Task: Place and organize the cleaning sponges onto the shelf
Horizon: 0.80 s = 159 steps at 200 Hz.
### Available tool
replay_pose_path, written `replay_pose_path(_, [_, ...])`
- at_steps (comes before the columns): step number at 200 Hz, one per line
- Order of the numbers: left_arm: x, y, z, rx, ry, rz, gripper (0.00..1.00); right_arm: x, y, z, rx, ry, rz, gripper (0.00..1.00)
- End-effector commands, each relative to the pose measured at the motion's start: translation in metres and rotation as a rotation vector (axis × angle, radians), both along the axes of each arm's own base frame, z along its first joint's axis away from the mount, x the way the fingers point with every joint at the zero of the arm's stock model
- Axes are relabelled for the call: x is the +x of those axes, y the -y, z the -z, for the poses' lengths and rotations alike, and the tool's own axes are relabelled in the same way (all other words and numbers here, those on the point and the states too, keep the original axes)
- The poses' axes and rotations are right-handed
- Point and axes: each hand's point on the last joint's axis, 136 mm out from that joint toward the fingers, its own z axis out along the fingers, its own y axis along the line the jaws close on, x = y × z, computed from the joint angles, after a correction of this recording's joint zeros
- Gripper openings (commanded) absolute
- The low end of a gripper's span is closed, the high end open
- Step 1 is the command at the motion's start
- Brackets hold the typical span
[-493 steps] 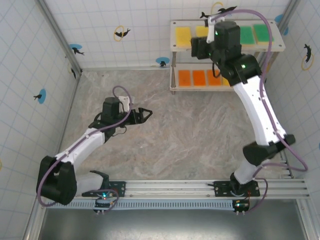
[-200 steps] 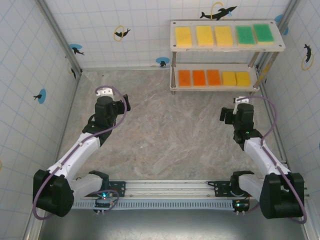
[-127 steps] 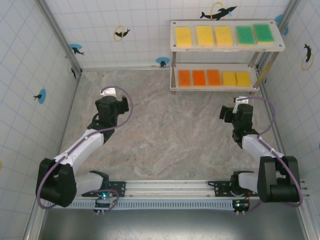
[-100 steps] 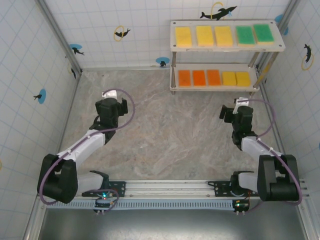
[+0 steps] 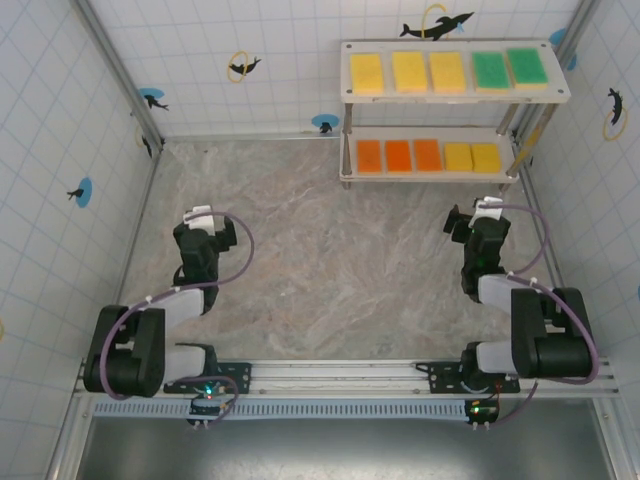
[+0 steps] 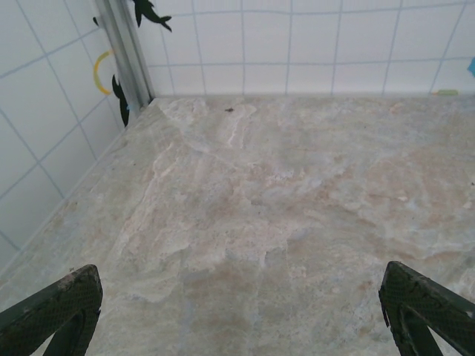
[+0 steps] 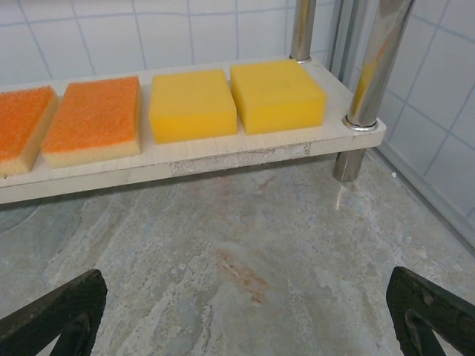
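Right gripper (image 7: 243, 317): we log it spread wide and empty, with its dark fingertips at the lower corners of the wrist view. It faces the lower board of the shelf (image 5: 445, 99) from in front and stands apart from it.

Left gripper (image 6: 239, 311): we enter it as wide too, with nothing between its jaws. It hangs over the bare marbled tabletop (image 5: 320, 260), well to the left of the shelf and in front of it.

Change noted: a couple of seconds ago the right arm was stretched over the shelf's top board. It has since folded back and now sits well in front of the shelf's right end. The left arm, which then reached out in front of the shelf, has drawn in as well.

Contents of the shelf, left to right:
- Top board: three yellow sponges (image 5: 409, 71), then two green sponges (image 5: 490, 69).
- Lower board: three orange sponges (image 5: 399, 155), then a yellow pair (image 7: 191, 104). The last of the pair lies just beside the right-hand front leg.

Every sponge lies flat, in line with its neighbours and grouped by colour.

Assessment: we count ten sponges, all of them on the shelf. With both arms pulled away empty-handed, we judge the placing and sorting finished and the arms to be retiring to rest.
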Motion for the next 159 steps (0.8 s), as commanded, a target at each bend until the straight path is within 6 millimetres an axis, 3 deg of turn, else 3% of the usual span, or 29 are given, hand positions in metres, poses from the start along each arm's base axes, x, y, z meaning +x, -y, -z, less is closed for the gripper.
replay_pose_path(1, [0.006, 0.005, -0.012, -0.024, 0.1, 0.056, 0.97, 0.001, 0.005, -0.005, -0.014, 0.054, 0.033, 0.99])
replay_pose_path(28, [0.009, 0.018, -0.009, 0.006, 0.112, 0.164, 0.97, -0.002, 0.008, -0.002, -0.012, 0.07, 0.06, 0.99])
replay_pose_path(47, [0.008, 0.01, 0.004, -0.007, 0.127, 0.13, 0.97, 0.001, 0.007, 0.002, -0.015, 0.058, 0.051, 0.99])
replay_pose_path(55, [0.008, 0.009, -0.002, -0.011, 0.176, 0.123, 0.97, 0.002, 0.005, 0.004, -0.018, 0.055, 0.042, 0.99])
replay_pose_path(66, [0.007, 0.009, 0.007, -0.014, 0.117, 0.131, 0.97, 0.004, 0.002, 0.005, -0.025, 0.051, 0.029, 0.99])
replay_pose_path(159, [0.014, 0.004, 0.008, -0.025, 0.102, 0.11, 0.98, 0.006, 0.005, 0.007, 0.001, 0.049, 0.017, 0.99])
